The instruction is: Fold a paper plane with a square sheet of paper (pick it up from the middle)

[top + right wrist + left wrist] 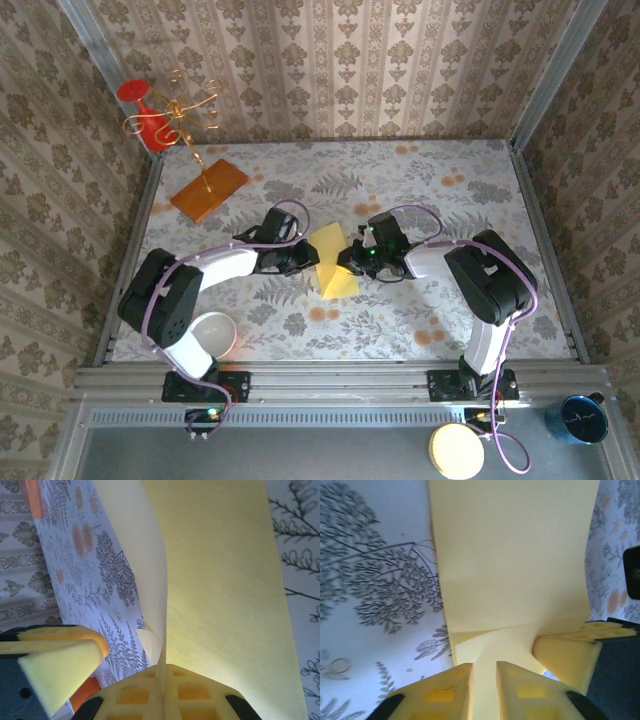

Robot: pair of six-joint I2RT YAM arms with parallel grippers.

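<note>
The pale-yellow square sheet of paper (335, 265), folded and creased, stands up off the table between my two grippers. Whether it has the paper plane's pointed shape I cannot tell. My right gripper (349, 258) is shut on the paper's folded edge, and in the right wrist view the sheet (220, 580) rises straight out of the closed right gripper (163, 667). My left gripper (303, 257) meets the paper from the left. In the left wrist view the left gripper (484, 667) has its fingers a narrow gap apart, with a strip of the paper (515, 555) showing in the gap. Both right-gripper pads touch the sheet.
An orange board (208, 188) with a gold wire stand (190, 110) on it sits at the back left beside a red object (140, 110). A white bowl (213, 335) rests by the left arm's base. Patterned walls close off three sides.
</note>
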